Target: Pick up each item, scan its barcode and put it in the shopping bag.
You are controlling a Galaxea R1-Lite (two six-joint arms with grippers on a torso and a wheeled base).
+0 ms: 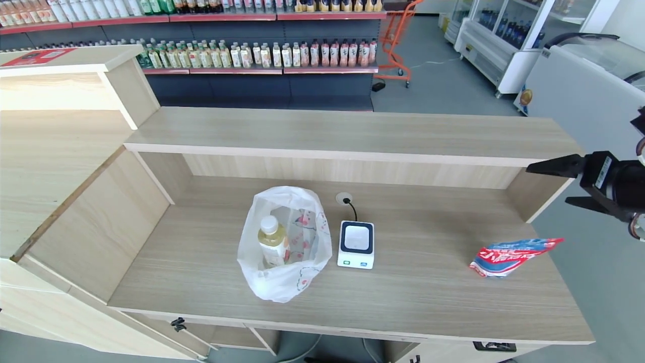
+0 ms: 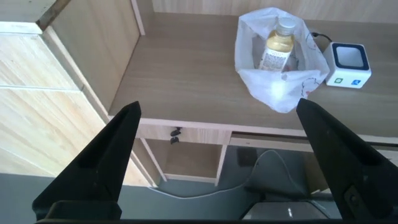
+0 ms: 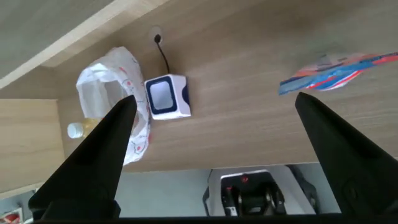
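A white shopping bag stands open at the middle of the counter, with a white-labelled bottle upright inside it. Just right of it sits the white barcode scanner, its window facing up. A red and blue snack packet lies flat near the counter's right end. My right gripper hangs open and holds nothing, above and beyond the packet at the counter's right edge. In the right wrist view, the packet, scanner and bag lie below. My left gripper is open off the counter's front left, with the bag farther off.
A raised ledge runs along the back of the counter, and wooden side walls close in its left and right ends. The scanner's cable goes into a hole behind it. Shelves of bottles and freezers stand beyond.
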